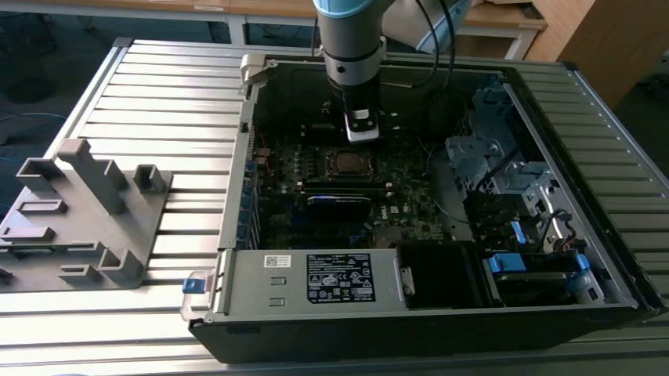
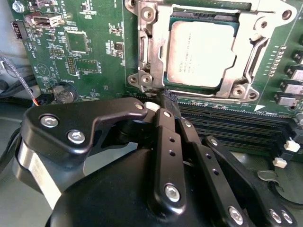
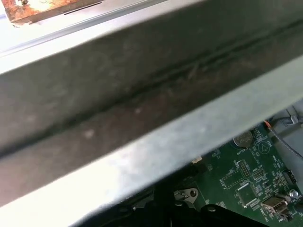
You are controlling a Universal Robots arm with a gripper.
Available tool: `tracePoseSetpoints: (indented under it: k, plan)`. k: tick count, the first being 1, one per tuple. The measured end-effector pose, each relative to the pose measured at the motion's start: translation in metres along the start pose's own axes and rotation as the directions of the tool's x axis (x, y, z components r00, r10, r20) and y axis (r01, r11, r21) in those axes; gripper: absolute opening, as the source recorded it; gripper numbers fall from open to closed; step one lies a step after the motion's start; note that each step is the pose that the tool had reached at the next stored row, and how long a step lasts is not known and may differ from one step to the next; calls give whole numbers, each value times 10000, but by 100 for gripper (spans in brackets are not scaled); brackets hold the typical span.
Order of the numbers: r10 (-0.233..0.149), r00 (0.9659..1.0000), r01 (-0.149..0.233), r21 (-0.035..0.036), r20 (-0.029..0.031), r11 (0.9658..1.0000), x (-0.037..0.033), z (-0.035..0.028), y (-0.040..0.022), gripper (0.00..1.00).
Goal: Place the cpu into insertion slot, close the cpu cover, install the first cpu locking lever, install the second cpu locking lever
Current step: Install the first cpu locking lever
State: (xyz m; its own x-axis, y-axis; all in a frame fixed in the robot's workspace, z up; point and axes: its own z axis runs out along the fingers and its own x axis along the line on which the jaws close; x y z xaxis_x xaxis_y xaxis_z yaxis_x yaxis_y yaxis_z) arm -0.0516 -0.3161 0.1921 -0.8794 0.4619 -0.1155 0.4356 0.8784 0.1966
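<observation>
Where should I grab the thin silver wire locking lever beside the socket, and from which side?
Take the thin silver wire locking lever at its bent end, probably from above: it lies low beside the silver square metal cover frame, so only that bend seems to leave room.

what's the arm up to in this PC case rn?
The arm is reaching down into the open computer case, working at the CPU socket on the motherboard. The cpu already sits in the insertion slot, and the cpu cover lies flat around it, its window framing the chip. The gripper hovers right at the socket's edge, by a corner of the cover, with its fingertips close together. Whether the locking levers are latched can't be told.
</observation>
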Motion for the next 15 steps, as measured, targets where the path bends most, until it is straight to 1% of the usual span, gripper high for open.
tracePoseSetpoints:
  k: [7, 13, 15]
  plan:
    - [2, 10000, -2, 3, -2, 10000, 6, 3, 25, 11]
    - [1, 10000, -1, 2, -2, 10000, 8, 4, 28, 11]
    - [1, 10000, -1, -3, -2, 10000, 6, -5, 31, 11]
